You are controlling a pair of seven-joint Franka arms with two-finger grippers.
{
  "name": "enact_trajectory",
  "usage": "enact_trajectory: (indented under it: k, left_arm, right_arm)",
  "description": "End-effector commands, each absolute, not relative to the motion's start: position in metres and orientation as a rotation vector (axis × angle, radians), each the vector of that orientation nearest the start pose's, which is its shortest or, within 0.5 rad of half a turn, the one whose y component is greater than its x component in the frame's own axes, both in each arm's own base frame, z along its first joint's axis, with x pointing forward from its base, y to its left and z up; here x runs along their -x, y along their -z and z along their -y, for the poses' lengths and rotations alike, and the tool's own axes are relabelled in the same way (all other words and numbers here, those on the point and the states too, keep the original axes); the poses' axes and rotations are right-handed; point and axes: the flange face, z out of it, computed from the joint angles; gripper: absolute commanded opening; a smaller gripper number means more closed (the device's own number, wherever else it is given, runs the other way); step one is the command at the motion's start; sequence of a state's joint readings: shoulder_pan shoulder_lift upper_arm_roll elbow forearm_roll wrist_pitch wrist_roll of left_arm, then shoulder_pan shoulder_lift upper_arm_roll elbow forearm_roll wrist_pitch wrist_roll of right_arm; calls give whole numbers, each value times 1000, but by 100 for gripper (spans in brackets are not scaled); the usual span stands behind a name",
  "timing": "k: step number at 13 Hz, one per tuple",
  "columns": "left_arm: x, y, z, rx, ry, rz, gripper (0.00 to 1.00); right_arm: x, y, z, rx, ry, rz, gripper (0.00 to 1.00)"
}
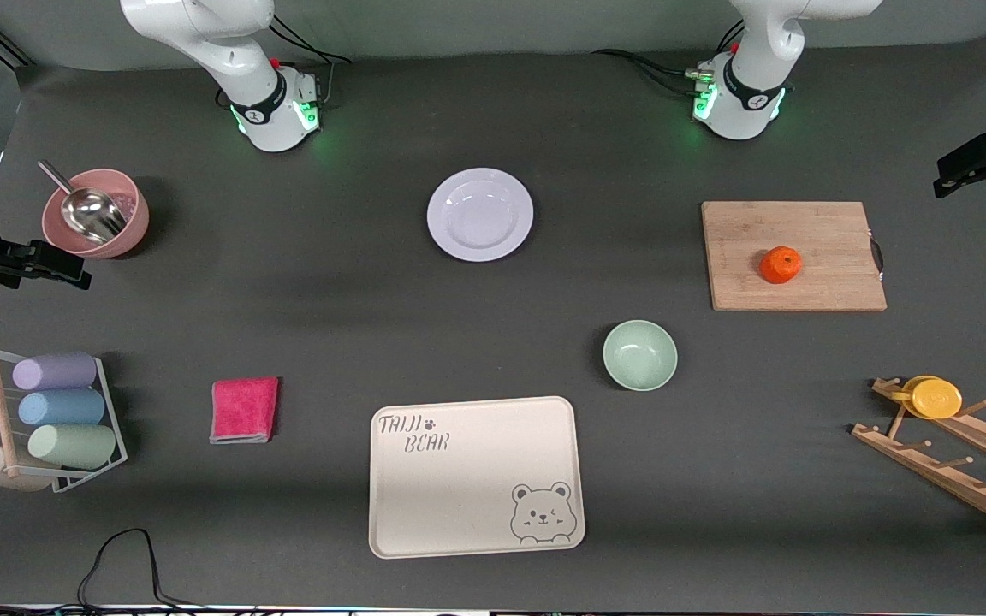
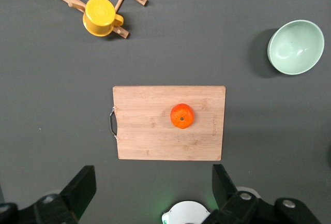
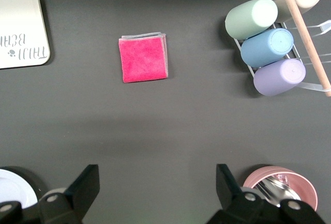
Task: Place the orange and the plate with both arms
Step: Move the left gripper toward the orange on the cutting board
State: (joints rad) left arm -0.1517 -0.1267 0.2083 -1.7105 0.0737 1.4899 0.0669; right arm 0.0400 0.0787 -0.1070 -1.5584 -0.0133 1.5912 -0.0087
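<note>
Orange-skinned fruit, the orange (image 1: 781,264), resting on the wooden cutting board (image 1: 794,255) toward the left arm's end of the worktop (image 1: 356,308): light, round, likely to roll; best pinched across its middle. Glossy white plate (image 1: 480,214) lying flat, farther from the front camera than the green bowl (image 1: 639,355): stiff, slick, probably breakable; best taken by the rim. Left hand (image 2: 153,188) high over the board, jaws spread, empty. Right hand (image 3: 156,188) likewise spread and empty, high over bare worktop near the pink bowl (image 3: 279,188).
</note>
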Motion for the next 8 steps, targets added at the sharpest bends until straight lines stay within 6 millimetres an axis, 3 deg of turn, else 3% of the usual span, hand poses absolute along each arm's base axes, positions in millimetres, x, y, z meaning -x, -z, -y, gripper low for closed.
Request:
enact_trajectory:
  k: [1,4,8]
  left_arm:
    - [-503,-572,-51,3103,-165,-42,100]
    - [-497,-507,-56,3108,-228,-36,100]
    - [-464,-440,-51,3189,-219,-14,100]
  right_arm:
    - [-574,-593,37,3177,-53,-73,100]
    - [-574,-592,36,3180,-55,-73,100]
    - [-574,-594,37,3184,-51,-70,100]
